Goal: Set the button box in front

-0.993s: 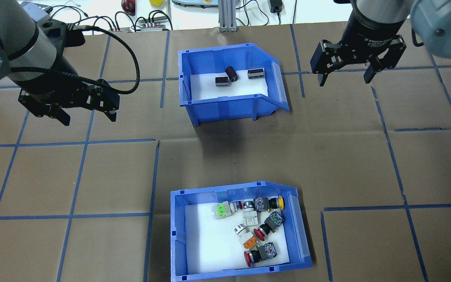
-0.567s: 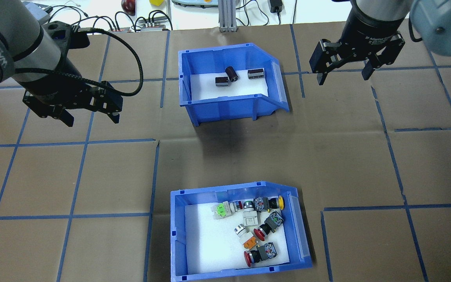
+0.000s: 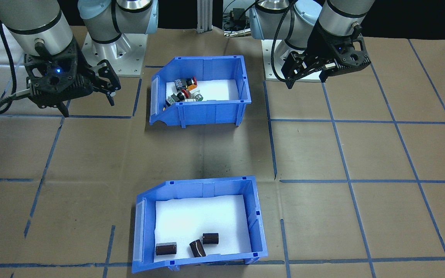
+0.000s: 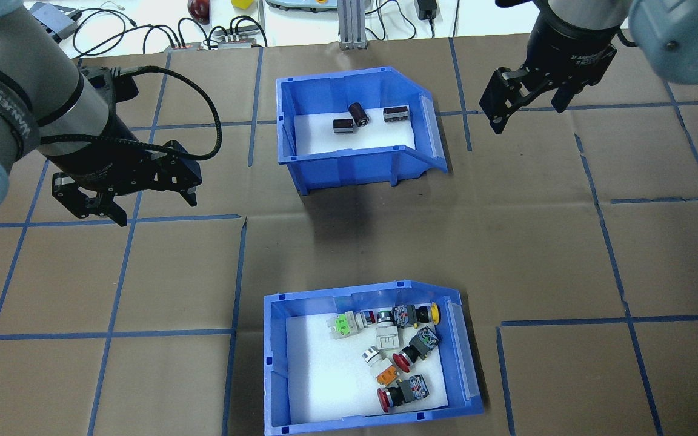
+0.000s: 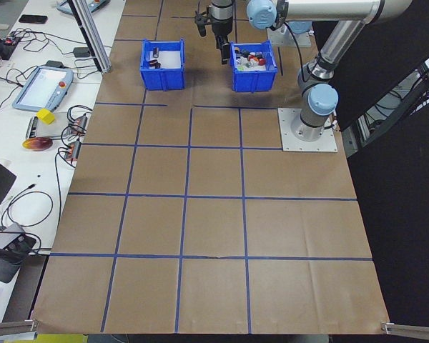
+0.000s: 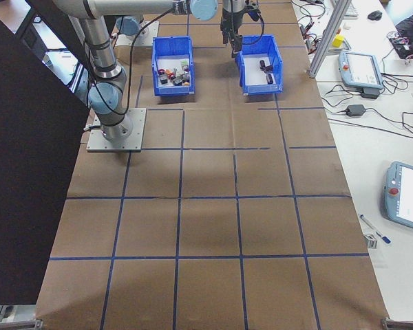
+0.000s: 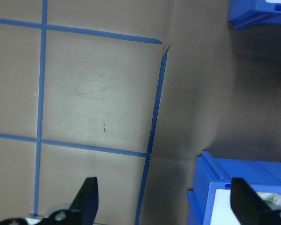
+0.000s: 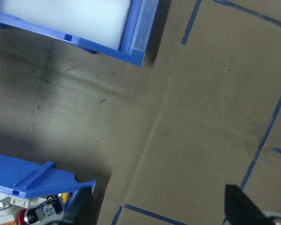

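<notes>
While both arms hang clear of the bins, the worktop, covered in brown paper gridded with blue tape, carries two matching blue bins set one behind the other on its centre line. The button box sits on the robot's side of the worktop, resting flat, its sloped opening turned toward the robot's right; in the front-facing view the same button box lies close under the robot's bases. The second bin, holding three dark brown cylinders on white foam, stands well apart on the far side, so the box to be moved has open paper on both flanks for an approach. The left gripper hovers above bare paper to the left of the gap between the bins, fingers spread wide and holding nothing; its wrist camera shows the two fingers framing empty worktop with a corner of the button box at lower right. The right gripper hangs beside the far bin's sloped end, fingers likewise wide and empty. Inside the button box, push-button switches in red, yellow, green and orange lie jumbled toward the open end. Judgement: neither gripper has contacted the box; the relocation has not begun, and a rim grasp appears the likely requirement.
</notes>
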### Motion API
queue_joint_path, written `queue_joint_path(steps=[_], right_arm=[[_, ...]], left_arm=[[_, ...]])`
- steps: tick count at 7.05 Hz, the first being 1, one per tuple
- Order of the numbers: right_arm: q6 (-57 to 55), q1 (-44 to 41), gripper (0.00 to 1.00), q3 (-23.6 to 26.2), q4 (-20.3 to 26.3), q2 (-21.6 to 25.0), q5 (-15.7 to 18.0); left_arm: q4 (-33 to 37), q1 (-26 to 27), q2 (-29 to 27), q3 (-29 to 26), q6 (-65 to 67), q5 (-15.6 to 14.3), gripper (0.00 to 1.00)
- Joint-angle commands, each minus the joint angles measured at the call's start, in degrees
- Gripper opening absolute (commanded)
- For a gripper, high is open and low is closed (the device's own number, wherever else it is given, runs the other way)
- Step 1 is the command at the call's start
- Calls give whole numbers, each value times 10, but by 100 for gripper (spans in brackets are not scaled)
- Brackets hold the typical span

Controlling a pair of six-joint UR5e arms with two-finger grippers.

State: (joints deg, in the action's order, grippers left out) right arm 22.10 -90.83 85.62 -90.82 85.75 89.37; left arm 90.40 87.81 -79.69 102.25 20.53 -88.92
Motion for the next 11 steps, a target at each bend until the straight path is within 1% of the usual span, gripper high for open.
queue_joint_path(steps=[1,2,3,4,6,7,9,10,11], right_arm=[[141,-11,100,-11,-18,-27,-4],[202,-32,100,-34,-20,-54,-4],[236,-60,100,-69,-20,-90,-1],[269,-95,100,-110,-16,-128,3],[338,-151,100,-182,-14,-199,4],[339,-173,100,-203,-10,-224,4],[398,-206,100,-205,-20,-247,4],[433,-218,100,-203,-21,-260,5],[448,-223,100,-201,-21,-270,6]], left_arm=[[-1,8,49,54,233,1,99],[-1,15,80,93,346,3,99],[-1,28,108,122,442,44,99],[3,50,118,127,529,53,99],[4,144,120,128,676,47,98],[4,176,115,133,747,48,98],[-12,234,115,168,882,48,98],[-52,254,110,181,933,51,98],[-60,265,109,192,954,51,98]])
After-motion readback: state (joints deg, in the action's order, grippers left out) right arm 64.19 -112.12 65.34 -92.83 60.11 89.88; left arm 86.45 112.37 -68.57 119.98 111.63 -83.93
